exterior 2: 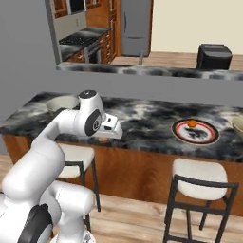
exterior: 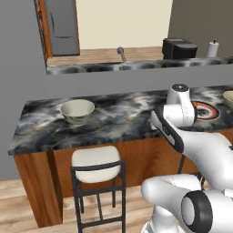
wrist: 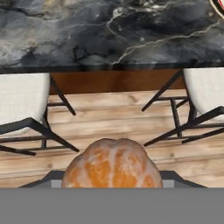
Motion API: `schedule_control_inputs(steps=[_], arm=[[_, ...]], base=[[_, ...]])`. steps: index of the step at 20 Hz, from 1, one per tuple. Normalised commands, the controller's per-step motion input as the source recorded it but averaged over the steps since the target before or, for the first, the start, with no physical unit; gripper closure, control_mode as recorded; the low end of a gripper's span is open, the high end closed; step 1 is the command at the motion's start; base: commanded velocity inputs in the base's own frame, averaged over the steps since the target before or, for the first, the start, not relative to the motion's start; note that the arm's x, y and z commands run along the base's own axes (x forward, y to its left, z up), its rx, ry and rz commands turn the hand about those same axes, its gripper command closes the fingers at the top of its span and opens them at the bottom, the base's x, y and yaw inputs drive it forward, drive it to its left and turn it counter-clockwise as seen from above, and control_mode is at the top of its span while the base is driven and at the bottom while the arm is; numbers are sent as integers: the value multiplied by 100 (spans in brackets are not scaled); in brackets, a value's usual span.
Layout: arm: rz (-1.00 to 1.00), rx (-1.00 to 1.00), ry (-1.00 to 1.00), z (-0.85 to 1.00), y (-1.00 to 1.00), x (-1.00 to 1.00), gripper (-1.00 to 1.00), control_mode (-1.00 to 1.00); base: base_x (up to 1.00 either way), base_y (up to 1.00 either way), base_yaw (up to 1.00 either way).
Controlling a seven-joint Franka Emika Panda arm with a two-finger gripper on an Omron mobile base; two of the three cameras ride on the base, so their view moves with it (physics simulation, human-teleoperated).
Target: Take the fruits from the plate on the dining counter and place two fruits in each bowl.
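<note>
Fruits are split up at this moment: one orange, mandarin-like fruit sits clamped in the closed gripper, filling the bottom of the hand view, while another small orange fruit rests on the red-rimmed plate toward the right end of the marbled surface. In the right base view the gripper hangs at the front edge of that surface, roughly between the plate and the beige bowl at the left end; a second bowl shows partly at the far right edge, just beside the plate. The main risk, as I judge it, is a drop in the wrong place: the hand view looks past the held fruit onto wooden floor and two cushioned stools, so a slip or early release here would likely send the round fruit to the floor, where it would roll away. A hold on a smooth round fruit could loosen during a wide swing. Lowering too near the left bowl's rim could knock the bowl or let the fruit bounce out. Miscounting is another hazard, since I cannot tell from these views how many fruits either bowl already holds.
</note>
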Motion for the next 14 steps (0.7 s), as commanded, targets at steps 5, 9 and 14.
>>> schedule_control_inputs(steps=[5, 9, 14], arm=[[0, 0, 0, 0, 0, 0, 100, 100], [0, 0, 0, 0, 0, 0, 100, 100], [0, 0, 0, 0, 0, 0, 100, 100]], base=[[19, 100, 0], [13, 100, 0], [38, 94, 0]])
